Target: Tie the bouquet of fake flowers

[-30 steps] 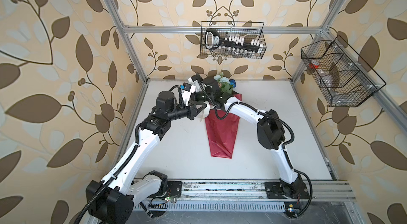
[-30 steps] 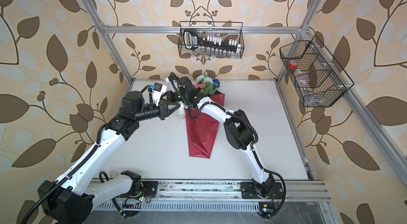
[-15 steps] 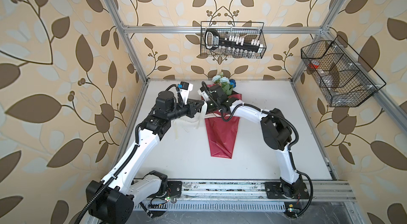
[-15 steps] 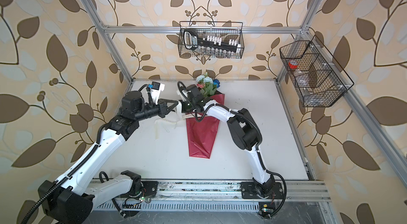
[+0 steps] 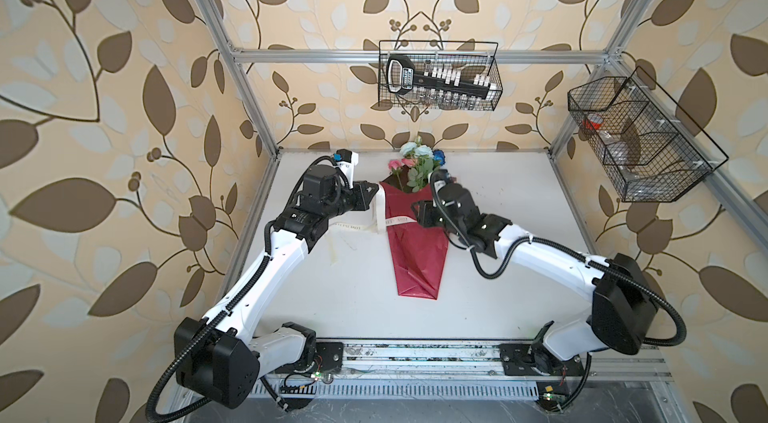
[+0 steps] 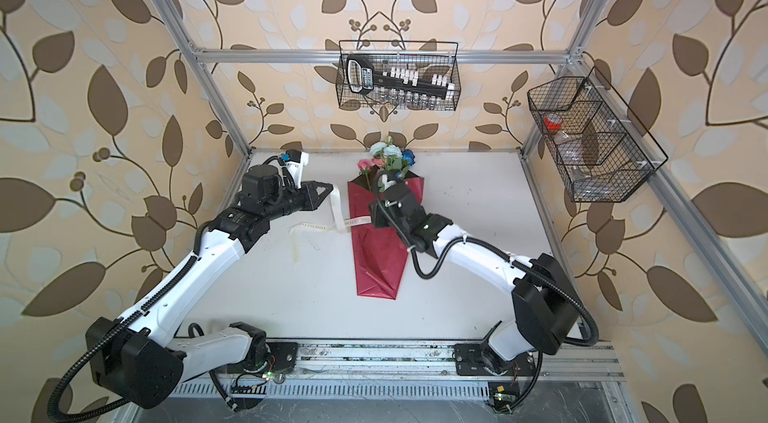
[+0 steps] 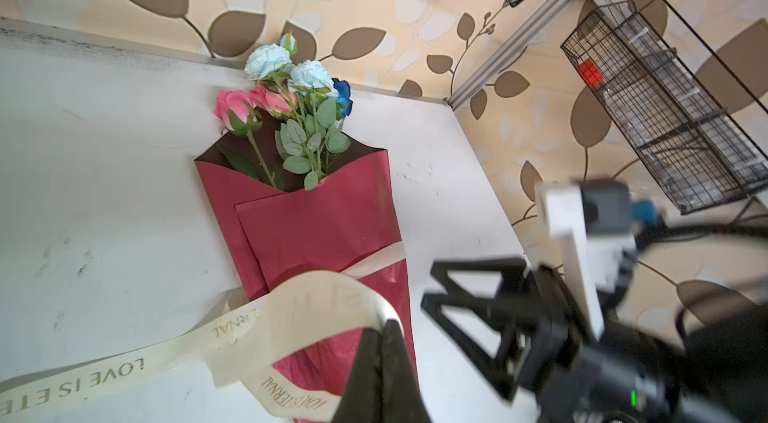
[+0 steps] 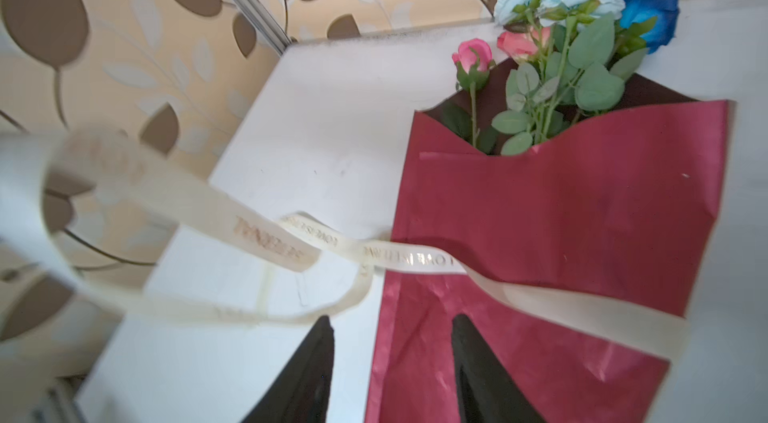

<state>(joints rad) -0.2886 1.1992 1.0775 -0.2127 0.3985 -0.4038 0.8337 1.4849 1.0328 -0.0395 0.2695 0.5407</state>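
Rail (image 5: 415,352): along the near edge, carrying both arm bases, well apart from each other.
Surface (image 5: 511,283): white, scuffed, enclosed by leaf-patterned walls.
Wrapping sheet (image 5: 417,263): shiny red, folded into a cone, lying flat mid-surface. Narrow end nearest, wide open mouth toward the back wall.
Ribbon (image 5: 397,220): cream, gold lettering "LOVE IS ETERNAL". Laid across the sheet about halfway along, one tail flat on the surface to the left, another length raised in a loop off the sheet's left edge.
Right gripper (image 5: 419,212): jaws apart, nothing between them. Poised over the sheet's right half beside the ribbon's crossing, contact with the ribbon not discernible. Dark fingers (image 8: 473,358) spread in the right wrist view.
Left gripper (image 7: 384,327): closed tight on the raised ribbon loop, just left of the sheet's wide half.
Bouquet of fake flowers (image 5: 415,163): pink, pale-blue and dark-blue blooms with green leaves. Stems tucked inside the sheet, heads projecting from its far mouth, close to the back wall.
Side basket (image 5: 636,142): black wire, hung on the right frame, small red item inside.
Back basket (image 5: 438,80): black wire, hung on the back rail, holding a black-handled rack of small white pieces.
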